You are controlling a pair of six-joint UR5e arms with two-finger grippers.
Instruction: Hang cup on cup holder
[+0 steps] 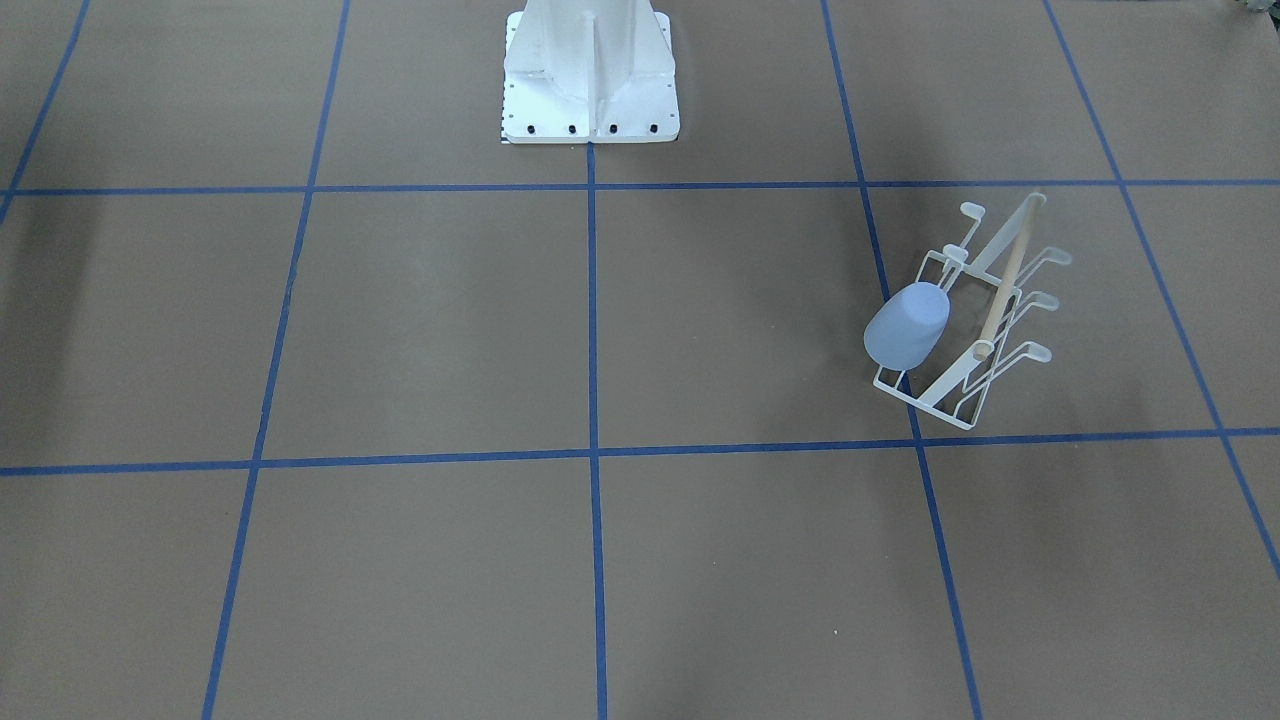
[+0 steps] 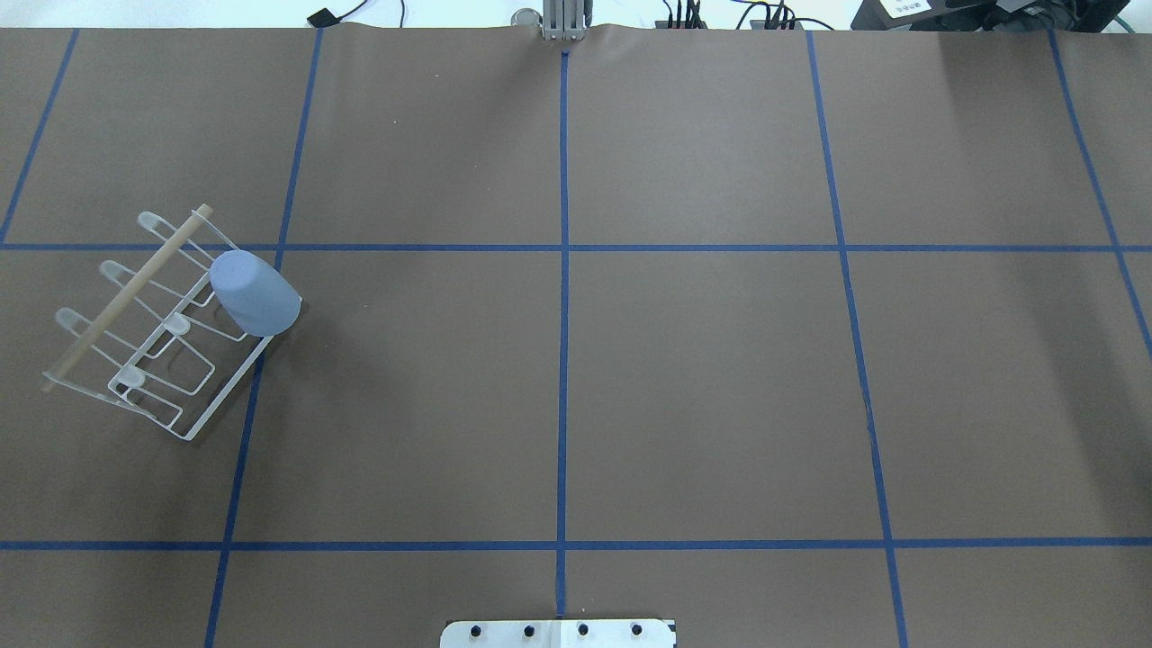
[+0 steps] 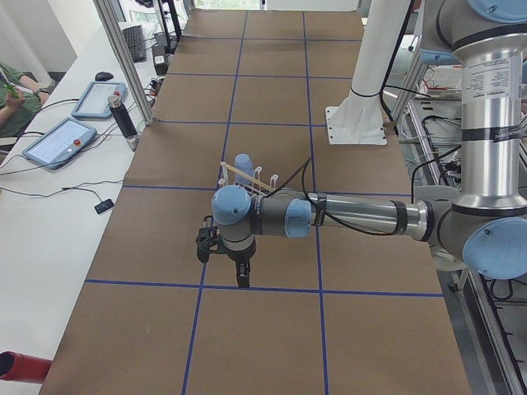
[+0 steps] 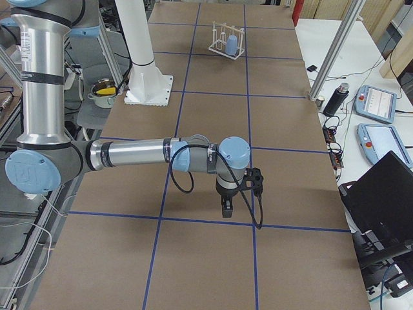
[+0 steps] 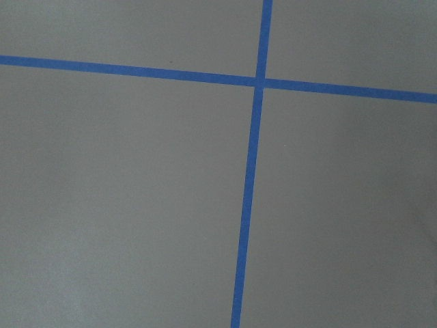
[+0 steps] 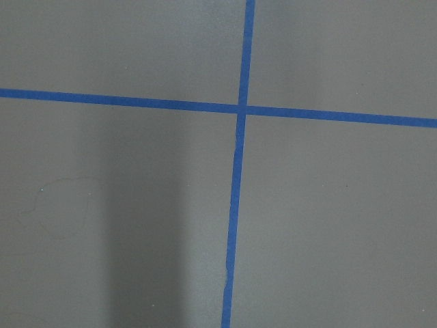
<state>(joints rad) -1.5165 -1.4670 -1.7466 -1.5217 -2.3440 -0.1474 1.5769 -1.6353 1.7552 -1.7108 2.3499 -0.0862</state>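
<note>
Lavender-blue cup hangs inverted on a cup holder prong; left claw and right claw hover above the table, and whether they are apart or together cannot be told.

No text, number or brand can be read; the white label on a black box is too small.
</note>
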